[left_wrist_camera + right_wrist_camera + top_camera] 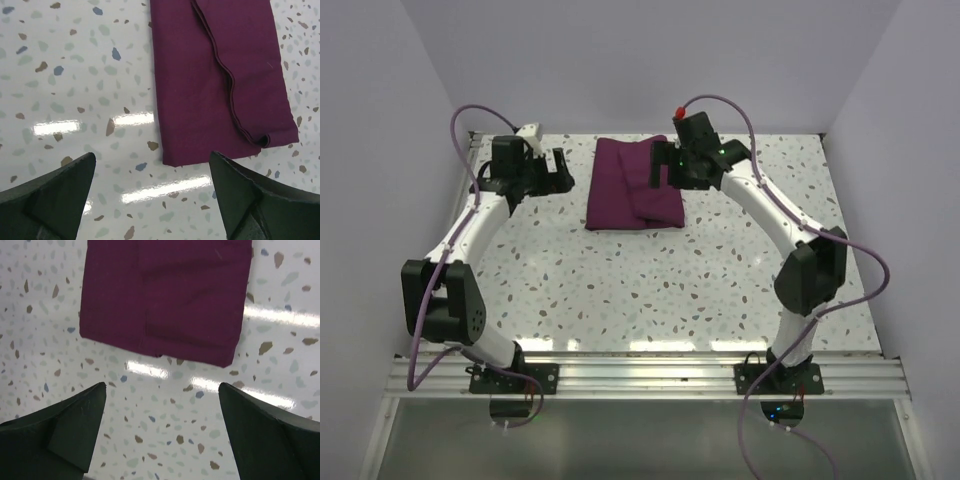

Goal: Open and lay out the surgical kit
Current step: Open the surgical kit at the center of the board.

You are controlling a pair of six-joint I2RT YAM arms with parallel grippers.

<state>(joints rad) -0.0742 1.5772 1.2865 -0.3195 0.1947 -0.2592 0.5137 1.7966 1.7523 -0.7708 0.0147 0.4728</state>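
- While it lies folded at the far middle of the speckled worktop (pixel 620 290), the maroon cloth wrap (pixel 633 196) shows one overlapping flap edge running along its length.
- The left arm (pixel 470 230) — its jaws are spread wide, holding nothing, just left of the wrap and apart from it.
- The right arm (pixel 770 215) — its jaws are wide too and empty, at the wrap's right edge; whether they touch the cloth I cannot tell.

left arm (pixel 470 235): reaches forward along left side, elbow folded near base
left pincer (pixel 152 160): jaws spread wide, aimed down
right arm (pixel 770 215): reaches forward, forearm angled inward
right pincer (pixel 162 387): jaws spread wide, aimed down
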